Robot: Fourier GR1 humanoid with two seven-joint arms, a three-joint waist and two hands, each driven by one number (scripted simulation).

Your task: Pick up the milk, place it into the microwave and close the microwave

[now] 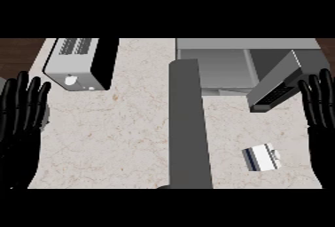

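The milk carton (262, 157), white with a dark blue side, lies on the marble counter (118, 133) at the lower right. Behind it stands the grey microwave (222, 66) with its door (278, 84) swung open toward me. My right hand (319, 111) is open at the right edge, fingers up, to the right of the milk and apart from it. At the left edge my left hand (23, 111) is open too, fingers pointing up, far from the milk.
A silver toaster (78, 62) sits at the back left of the counter. The microwave's open dark grey door (189, 124) runs down the middle of the view, between the two halves of the counter.
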